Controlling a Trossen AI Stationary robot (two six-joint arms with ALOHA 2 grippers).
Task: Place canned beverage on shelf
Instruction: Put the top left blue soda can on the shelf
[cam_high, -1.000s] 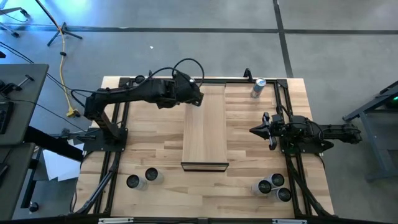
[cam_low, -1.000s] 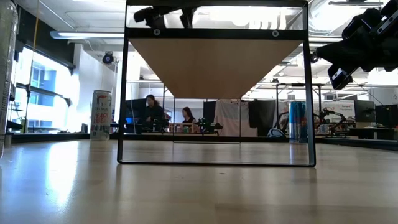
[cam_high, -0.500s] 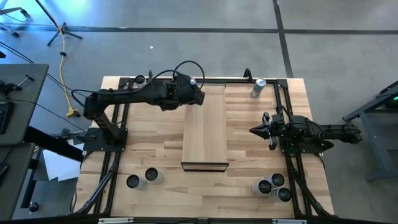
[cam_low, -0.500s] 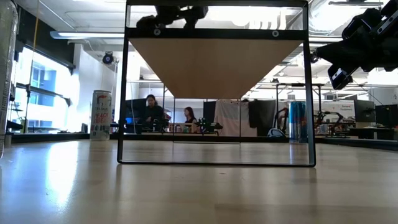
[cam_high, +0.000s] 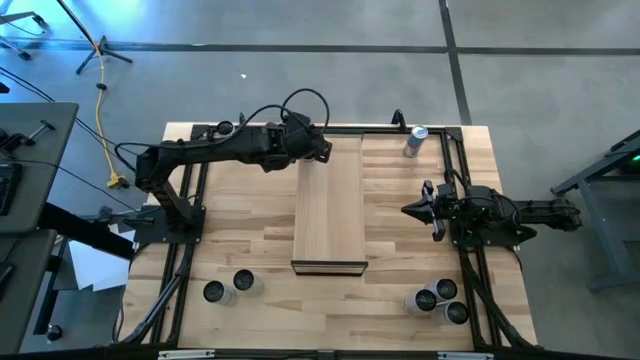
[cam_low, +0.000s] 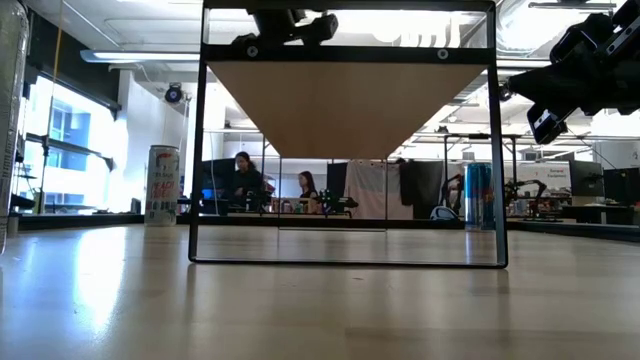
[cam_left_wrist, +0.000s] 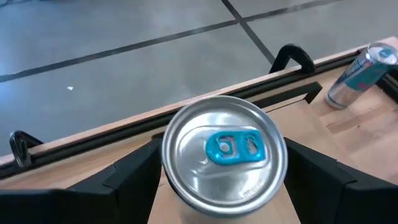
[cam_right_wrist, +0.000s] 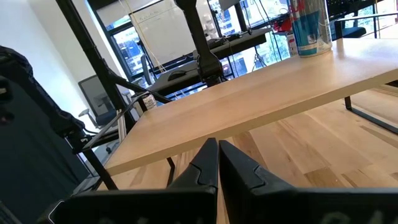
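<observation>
My left gripper (cam_high: 320, 148) is over the far left corner of the shelf (cam_high: 330, 205), shut on a silver can with a blue tab (cam_left_wrist: 224, 155). In the right wrist view the can's lower part (cam_right_wrist: 308, 31) shows at the shelf's far end (cam_right_wrist: 261, 99). Whether its base touches the wood I cannot tell. From the low view only the shelf's underside (cam_low: 345, 105) and the left gripper above it (cam_low: 295, 22) show. My right gripper (cam_high: 408, 210) waits shut at the table's right, level, pointing at the shelf. My left gripper pinches the can's upper wall just below the rim (cam_left_wrist: 166, 171) between its two fingers (cam_left_wrist: 127, 180), one on either side. The fingers come slanting down from the table's left. The can stands upright, top up.
One can (cam_high: 415, 141) stands at the far right corner of the table. Two cans (cam_high: 230, 286) stand near the front left and three (cam_high: 438, 298) near the front right. Black frame rails (cam_high: 185, 250) run along both sides. People sit in the room behind (cam_low: 245, 180).
My left gripper has carried the can a little toward the table's right and far edge, onto the shelf's far left corner. The can has stayed upright in the hold.
</observation>
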